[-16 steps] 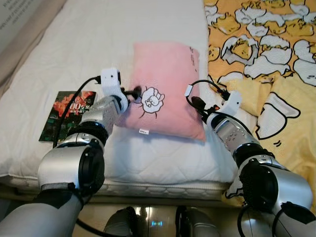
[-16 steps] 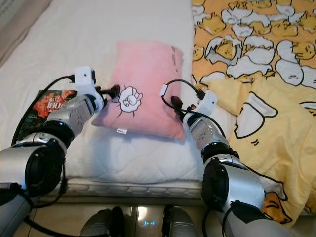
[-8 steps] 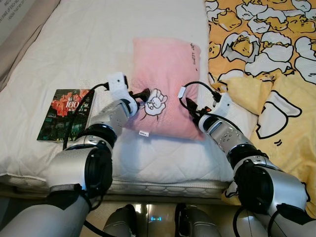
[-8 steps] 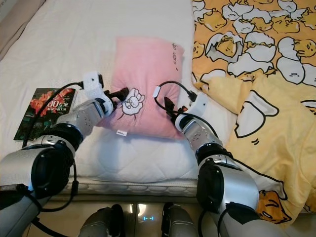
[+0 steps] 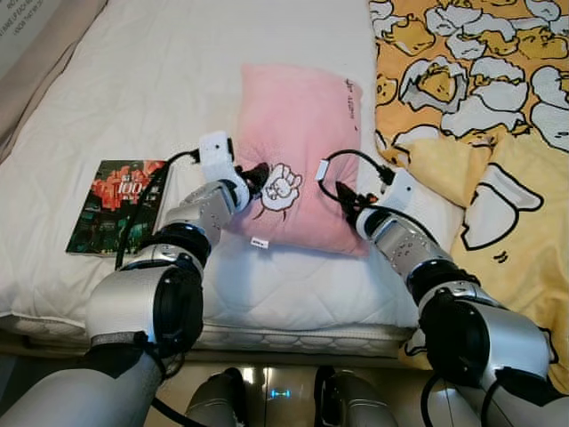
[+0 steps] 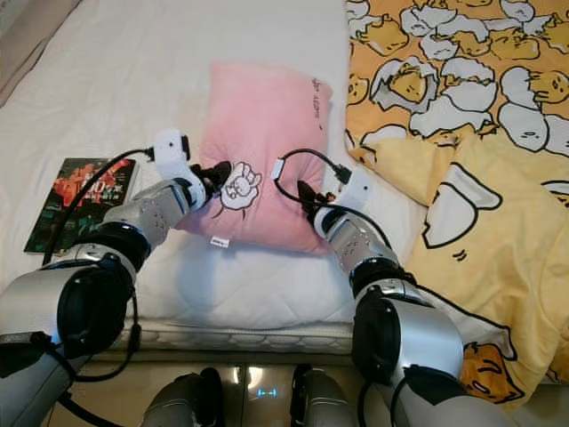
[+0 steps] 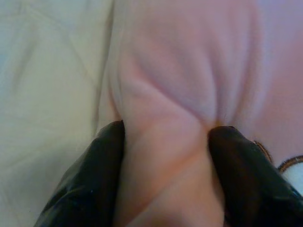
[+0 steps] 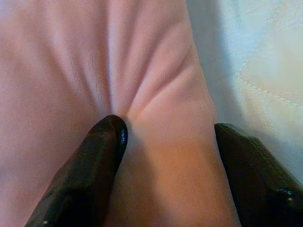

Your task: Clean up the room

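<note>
Left wrist view told the story up close: the left gripper [image 7: 165,165] had its two black fingers [image 7: 90,189] pinched on a fold of the pink pillow [image 5: 298,151], plush bunched between them, white sheet just off to the side. Same deal on the other arm, where the right gripper [image 8: 165,175] was clamped on the pillow's opposite edge, fabric creasing between its fingertips. From the head cameras, both grippers sat at the pillow's near corners, left gripper [image 5: 253,175] right beside the little cartoon patch [image 5: 283,185], right gripper [image 5: 348,197] at the corner nearest the yellow blanket [image 5: 484,116]. And there was the change: over the last second the pillow had hardly turned, but the grippers had drawn in closer together along its near edge. My read was that the pillow was being held still where it lay on the bed, with the grip on both sides secure and the placing not yet done. Out beyond the left gripper, well apart from the pillow, lay a dark book [image 5: 116,205]; its cover showed "100" in white, with smaller characters too small to read. The pillow had a small white tag [image 5: 259,241] on its near seam and a line of stitched writing near its far corner, neither legible.
</note>
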`<state>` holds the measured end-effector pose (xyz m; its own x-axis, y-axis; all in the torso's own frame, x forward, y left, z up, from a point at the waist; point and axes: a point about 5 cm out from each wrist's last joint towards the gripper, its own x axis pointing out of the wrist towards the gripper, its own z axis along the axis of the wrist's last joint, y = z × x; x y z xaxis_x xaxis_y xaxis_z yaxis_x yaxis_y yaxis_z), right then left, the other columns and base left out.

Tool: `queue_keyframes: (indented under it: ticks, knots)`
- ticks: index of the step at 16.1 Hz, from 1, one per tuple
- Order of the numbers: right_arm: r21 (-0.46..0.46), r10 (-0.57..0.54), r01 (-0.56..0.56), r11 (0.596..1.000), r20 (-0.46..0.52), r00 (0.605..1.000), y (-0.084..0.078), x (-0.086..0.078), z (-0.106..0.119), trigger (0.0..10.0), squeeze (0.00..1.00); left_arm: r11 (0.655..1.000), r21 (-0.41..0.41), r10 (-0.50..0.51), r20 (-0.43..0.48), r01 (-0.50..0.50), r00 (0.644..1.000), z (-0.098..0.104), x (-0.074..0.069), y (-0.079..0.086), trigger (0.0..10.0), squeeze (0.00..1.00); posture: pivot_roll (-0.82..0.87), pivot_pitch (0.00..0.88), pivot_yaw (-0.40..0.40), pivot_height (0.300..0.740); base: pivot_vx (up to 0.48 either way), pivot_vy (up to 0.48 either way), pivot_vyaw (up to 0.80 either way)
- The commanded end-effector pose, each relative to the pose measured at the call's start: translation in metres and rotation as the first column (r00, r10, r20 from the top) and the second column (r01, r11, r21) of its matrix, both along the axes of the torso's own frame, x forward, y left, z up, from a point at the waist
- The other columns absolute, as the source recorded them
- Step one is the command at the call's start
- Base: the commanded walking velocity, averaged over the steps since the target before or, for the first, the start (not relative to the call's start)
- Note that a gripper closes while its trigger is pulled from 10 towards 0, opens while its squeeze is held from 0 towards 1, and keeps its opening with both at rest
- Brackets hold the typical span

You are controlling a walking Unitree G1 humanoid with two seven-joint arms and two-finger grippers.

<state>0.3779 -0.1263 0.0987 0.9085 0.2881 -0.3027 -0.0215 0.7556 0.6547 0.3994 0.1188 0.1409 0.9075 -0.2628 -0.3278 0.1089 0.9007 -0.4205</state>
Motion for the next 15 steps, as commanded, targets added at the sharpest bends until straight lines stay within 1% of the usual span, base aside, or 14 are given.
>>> queue_keyframes:
  ticks: [1, 3, 4, 6, 7, 8, 9, 13, 15]
  knots:
    - [-0.013, 0.032, -0.032, 0.999, -0.015, 0.999, 0.0071, -0.0012, -0.0019, 0.0, 0.0, 0.999, 0.004, -0.039, -0.048, 0.039, 0.998, -0.0142, -0.0067, -0.0061, 0.0, 0.0, -0.16, 0.217, -0.009, 0.736, 0.0, 0.0, 0.0]
    - [-0.034, 0.022, -0.022, 0.999, -0.012, 1.0, 0.0032, -0.0008, -0.0017, 0.0, 0.0, 0.999, 0.015, -0.031, -0.037, 0.031, 0.999, -0.0147, -0.0067, -0.0036, 0.0, 0.0, -0.16, 0.215, -0.012, 0.736, 0.0, 0.0, 0.0]
    - [-0.06, 0.02, -0.021, 0.998, -0.009, 1.0, 0.0006, -0.0013, -0.0029, 0.0, 0.0, 0.997, 0.062, -0.036, -0.015, 0.037, 0.999, -0.0147, -0.0064, 0.0, 0.0, 0.0, -0.15, 0.212, -0.012, 0.736, 0.0, 0.0, 0.0]
    - [-0.063, 0.007, -0.009, 0.998, -0.022, 1.0, -0.0007, -0.0027, -0.006, 0.0, 0.0, 0.993, 0.093, -0.074, -0.011, 0.075, 0.997, -0.0154, -0.0071, -0.0029, 0.0, 0.0, -0.15, 0.207, -0.013, 0.736, 0.0, 0.0, 0.0]
    - [-0.061, 0.008, -0.009, 0.998, -0.022, 1.0, 0.0001, -0.0029, -0.0063, 0.0, 0.0, 0.995, 0.069, -0.074, -0.035, 0.076, 0.997, -0.0176, -0.0083, -0.0042, 0.0, 0.0, -0.14, 0.205, -0.013, 0.736, 0.0, 0.0, 0.0]
    - [-0.058, 0.011, -0.012, 0.998, -0.022, 1.0, 0.0015, -0.0029, -0.0062, 0.0, 0.0, 0.995, 0.063, -0.073, -0.044, 0.075, 0.996, -0.0182, -0.0086, -0.0039, 0.0, 0.0, -0.14, 0.206, -0.014, 0.736, 0.0, 0.0, 0.0]
    - [-0.058, 0.013, -0.014, 0.998, -0.02, 1.0, 0.0024, -0.0026, -0.0055, 0.0, 0.0, 0.993, 0.081, -0.078, -0.04, 0.081, 0.996, -0.0174, -0.0082, -0.0034, 0.0, 0.0, -0.14, 0.206, -0.015, 0.736, 0.0, 0.0, 0.0]
    - [-0.058, 0.01, -0.011, 0.998, -0.022, 1.0, 0.002, -0.0035, -0.0073, 0.0, 0.0, 0.991, 0.096, -0.089, -0.024, 0.091, 0.996, -0.0174, -0.0082, -0.0016, 0.0, 0.0, -0.13, 0.197, -0.015, 0.736, 0.0, 0.0, 0.0]
    - [-0.07, 0.022, -0.024, 0.997, -0.029, 0.999, 0.0048, -0.0061, -0.0116, 0.0, 0.0, 0.988, 0.114, -0.101, 0.005, 0.1, 0.995, -0.0143, -0.0069, 0.0002, 0.0, 0.0, -0.11, 0.182, -0.019, 0.736, 0.0, 0.0, 0.0]
